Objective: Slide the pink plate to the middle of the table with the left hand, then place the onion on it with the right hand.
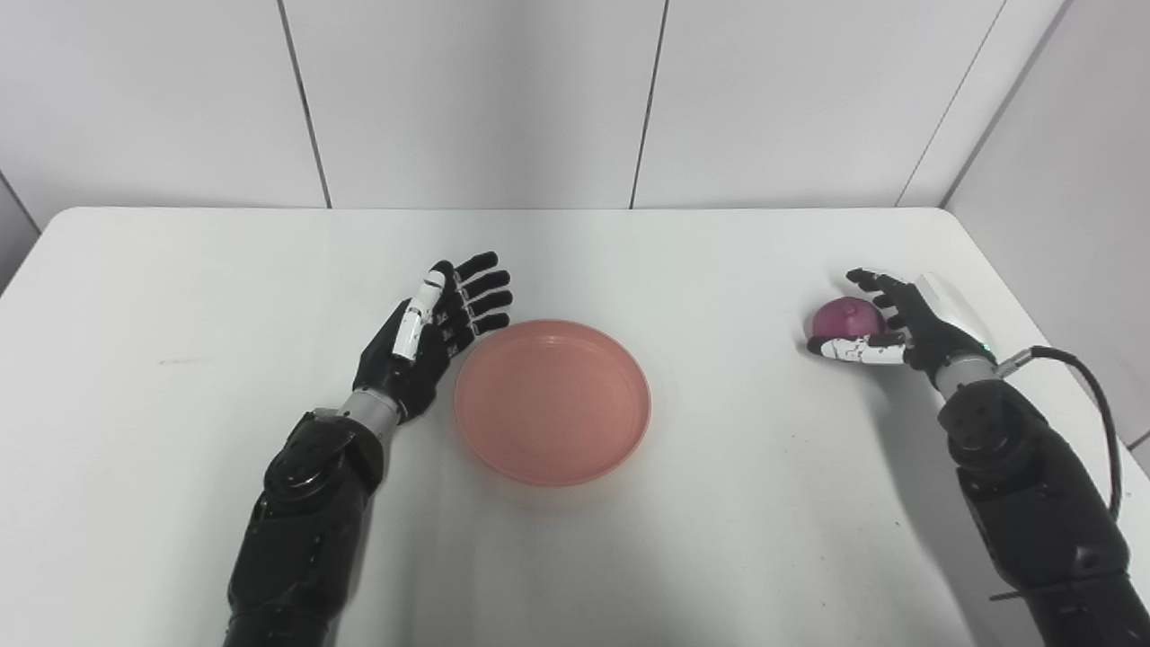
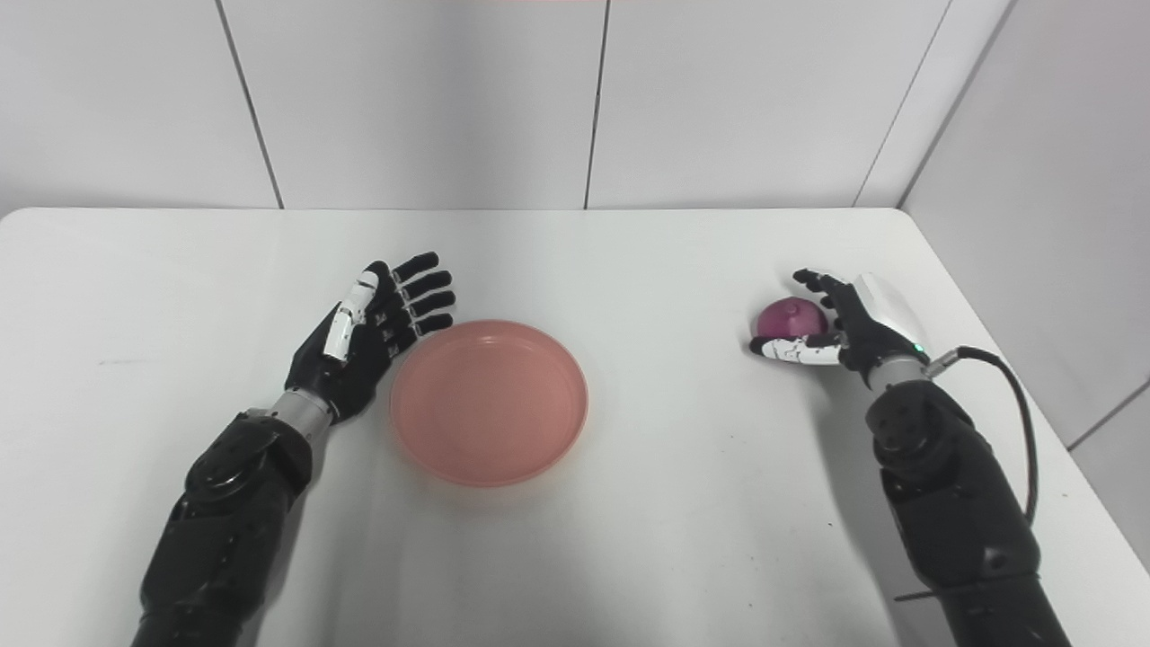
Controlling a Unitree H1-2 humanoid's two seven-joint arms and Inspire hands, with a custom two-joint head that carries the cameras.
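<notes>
The pink plate (image 1: 552, 400) lies flat near the middle of the white table (image 1: 180, 296). My left hand (image 1: 437, 325) is open, with its fingers straight and spread. It lies just beside the plate's left rim and holds nothing. The purple onion (image 1: 845, 318) sits at the right side of the table. My right hand (image 1: 889, 323) is cupped loosely around it, with the thumb in front and low and the fingers still open over its far side. The onion also shows in the right eye view (image 2: 790, 318), where it seems to rest on the table.
A black cable (image 1: 1092, 395) loops from my right wrist near the table's right edge. White wall panels stand behind the table's far edge. Bare table lies between the plate and the onion.
</notes>
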